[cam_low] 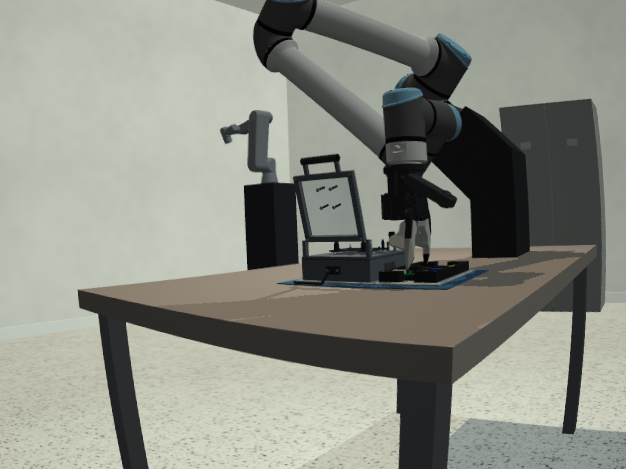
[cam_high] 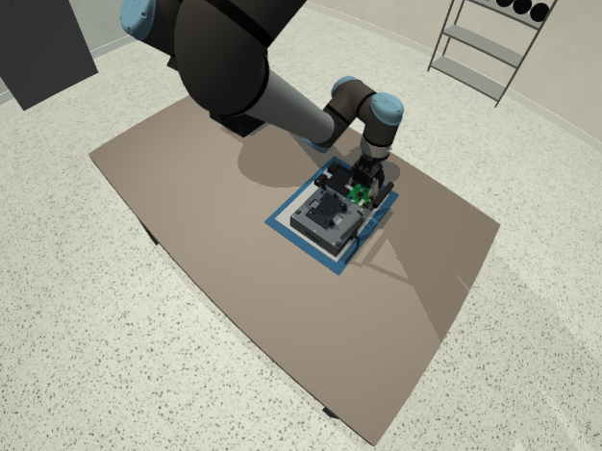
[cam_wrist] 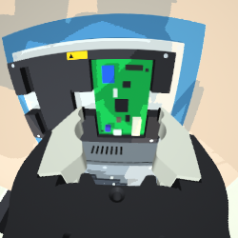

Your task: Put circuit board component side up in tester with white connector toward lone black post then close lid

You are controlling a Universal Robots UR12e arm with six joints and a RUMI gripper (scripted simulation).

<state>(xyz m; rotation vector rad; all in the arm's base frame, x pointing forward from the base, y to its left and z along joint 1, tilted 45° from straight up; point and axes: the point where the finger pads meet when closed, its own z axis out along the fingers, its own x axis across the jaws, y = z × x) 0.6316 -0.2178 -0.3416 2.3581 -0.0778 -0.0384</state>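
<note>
The green circuit board point(cam_wrist: 123, 97) lies flat, component side up, in the black tray point(cam_wrist: 52, 86), with its white connector point(cam_wrist: 136, 126) at the end nearest the wrist camera. My gripper point(cam_wrist: 121, 108) is open and low over the tray, one finger on each side of the board's near end, not closed on it. In the top view the gripper point(cam_high: 366, 182) stands over the board point(cam_high: 358, 193), just behind the grey tester point(cam_high: 326, 216). In the exterior view the fingertips point(cam_low: 416, 265) reach down to the tray point(cam_low: 433, 271). The tester's lid point(cam_low: 329, 204) stands open and upright.
Tester and tray sit on a blue mat point(cam_high: 281, 222) on the brown table. The upright lid with its black handle point(cam_low: 319, 159) rises close beside my gripper. A cable point(cam_low: 318, 279) leaves the tester's front. A shelf unit point(cam_high: 497, 33) and a dark cabinet point(cam_low: 553, 176) stand off the table.
</note>
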